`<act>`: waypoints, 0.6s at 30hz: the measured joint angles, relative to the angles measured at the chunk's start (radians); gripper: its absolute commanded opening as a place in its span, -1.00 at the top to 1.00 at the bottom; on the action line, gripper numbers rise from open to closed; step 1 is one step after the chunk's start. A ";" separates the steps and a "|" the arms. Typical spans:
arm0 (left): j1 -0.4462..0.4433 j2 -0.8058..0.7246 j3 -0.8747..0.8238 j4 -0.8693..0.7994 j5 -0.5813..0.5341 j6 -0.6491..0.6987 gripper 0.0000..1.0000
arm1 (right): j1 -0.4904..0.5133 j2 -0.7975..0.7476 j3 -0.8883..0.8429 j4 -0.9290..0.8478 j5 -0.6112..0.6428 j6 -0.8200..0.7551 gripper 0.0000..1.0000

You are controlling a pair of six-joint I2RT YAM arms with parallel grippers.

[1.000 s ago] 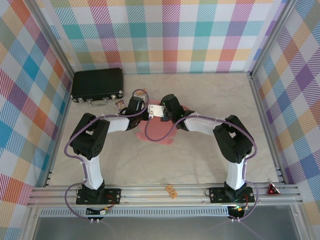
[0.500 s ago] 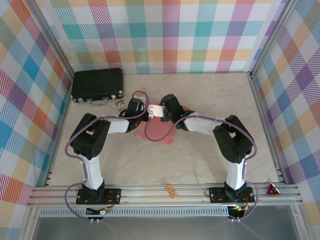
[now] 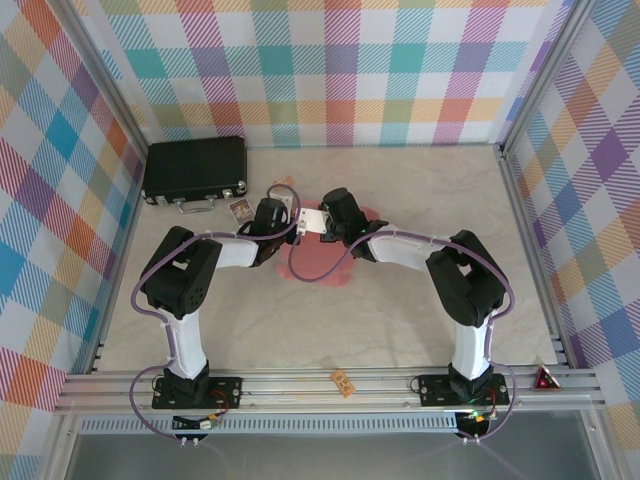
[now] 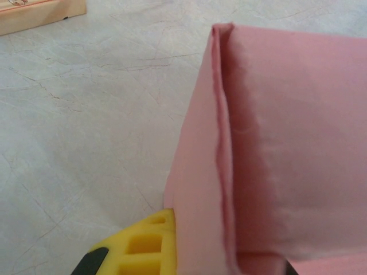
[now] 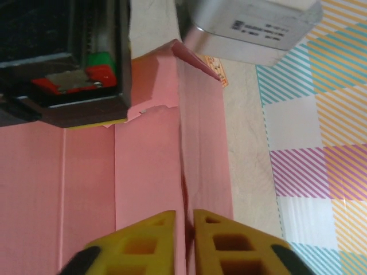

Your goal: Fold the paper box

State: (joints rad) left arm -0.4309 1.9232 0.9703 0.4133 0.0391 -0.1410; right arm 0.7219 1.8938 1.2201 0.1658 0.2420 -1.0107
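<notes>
Where the paper box (image 3: 318, 262) lay part-formed at the middle of the table (image 3: 400, 320), between both arms, wall-folding appeared to be in hand. The left gripper (image 4: 221, 252) was clamped upon a doubled wall. The right gripper (image 5: 184, 220) stood narrow astride another wall, its grip uncertain. The next move, as judged, called for creasing that wall firmly.

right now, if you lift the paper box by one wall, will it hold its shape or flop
Probably flops: the paper box is thin card with soft, wavy creases. Likely very light, so a push should slide it across the flat table rather than tip it. Its upright wall looks easy to crush.
</notes>
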 measured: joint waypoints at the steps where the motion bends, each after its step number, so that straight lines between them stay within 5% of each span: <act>1: 0.000 -0.001 -0.001 0.000 0.000 0.005 1.00 | 0.002 -0.002 0.000 -0.006 -0.001 0.007 0.16; 7: -0.016 -0.054 -0.035 -0.050 -0.017 0.033 1.00 | 0.012 -0.049 -0.011 -0.057 -0.005 0.100 -0.23; 18: -0.026 -0.193 -0.078 -0.212 -0.060 0.043 1.00 | 0.000 -0.309 -0.044 -0.143 0.004 0.388 -0.37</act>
State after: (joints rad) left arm -0.4568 1.7298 0.8921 0.2016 -0.0208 -0.0975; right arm 0.7223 1.5848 1.1759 0.0231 0.2459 -0.6228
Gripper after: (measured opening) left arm 0.064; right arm 0.683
